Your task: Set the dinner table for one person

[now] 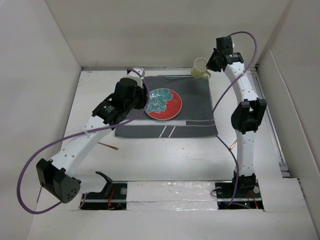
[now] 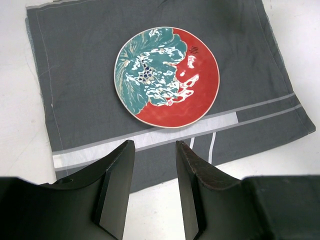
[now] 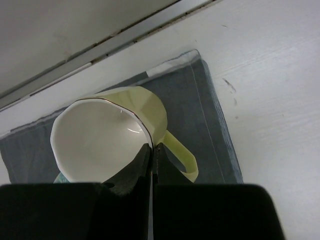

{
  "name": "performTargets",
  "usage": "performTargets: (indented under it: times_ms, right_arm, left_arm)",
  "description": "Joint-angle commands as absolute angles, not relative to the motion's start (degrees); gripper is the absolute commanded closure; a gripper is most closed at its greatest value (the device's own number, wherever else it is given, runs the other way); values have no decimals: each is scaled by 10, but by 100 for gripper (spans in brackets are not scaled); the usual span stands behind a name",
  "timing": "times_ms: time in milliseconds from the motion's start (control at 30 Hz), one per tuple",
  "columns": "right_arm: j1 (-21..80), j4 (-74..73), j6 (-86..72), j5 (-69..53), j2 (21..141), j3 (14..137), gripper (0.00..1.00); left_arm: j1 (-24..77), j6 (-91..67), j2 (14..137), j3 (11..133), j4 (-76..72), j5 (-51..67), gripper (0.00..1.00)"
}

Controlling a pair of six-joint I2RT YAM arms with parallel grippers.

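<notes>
Your counter point(image 1: 165, 155) lies under everything, with the cloth point(image 1: 195, 97) far-centre and the plate point(image 1: 163, 104) on it. It looks like the mug step: the right pincer point(image 3: 151, 150) is clenched on the mug point(image 3: 115, 130) rim at the cloth's far right corner. Next, seat it upright and let go. The left pincer point(image 2: 155, 147) gapes, empty. The right wrist view shows that pinch.

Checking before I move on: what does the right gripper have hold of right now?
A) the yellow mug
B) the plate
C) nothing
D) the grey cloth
A: the right gripper is pinched shut on the rim of the yellow mug, just beside its handle.
</notes>
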State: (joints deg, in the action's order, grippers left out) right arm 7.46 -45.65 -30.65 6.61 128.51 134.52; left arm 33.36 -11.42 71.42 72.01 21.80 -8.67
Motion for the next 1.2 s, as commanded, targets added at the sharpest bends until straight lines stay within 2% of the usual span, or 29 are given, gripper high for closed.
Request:
performTargets:
  times_ms: [0,433,467,500,600,700,767,800,833,867,900,933,1000,1033,1067,1167]
  right_arm:
    - [70,-448,-312,76,1331,1435,100]
    - [76,-450,-323,101,1362,1396,99]
    - [76,-445,-328,99,1357,1384,93]
    - [76,-442,-333,94,1354,1380,77]
    - [69,-433,-344,68,1341,1381,55]
    - [55,-433,-352,45,1317,1383,45]
    - [40,-424,-354,29,1288,1365,44]
    - [34,-418,-359,26,1268,1347,45]
    - [13,-391,-368,30,1180,1248,64]
    - [13,-390,-368,30,1179,1247,64]
    - [6,-371,-376,36,1139,1194,89]
    - [-3,-348,-381,40,1056,1068,98]
    - [-36,-279,-399,35,974,942,100]
    - [-48,-267,-406,33,938,886,100]
    - [-72,-267,-412,31,876,782,100]
    - [-115,-289,-420,47,776,620,100]
  left_arm:
    - [334,-118,705,730,215,-84,65]
    - [334,-127,707,729,218,-91,65]
    - [334,-127,708,729,217,-91,65]
    - [334,-129,707,729,217,-90,65]
    - [334,-133,706,729,217,-88,65]
    - [334,-136,701,730,217,-81,65]
    - [334,-141,700,732,217,-74,65]
    - [334,-141,695,731,217,-71,65]
    - [334,-141,692,731,217,-67,66]
    - [334,-141,692,731,217,-67,66]
    - [334,-138,686,731,218,-61,69]
    - [334,-136,684,727,216,-57,79]
    - [334,-127,673,719,209,-40,88]
    - [334,-126,673,710,207,-26,98]
    - [334,-121,671,704,206,-19,100]
    - [334,-112,665,682,199,14,100]
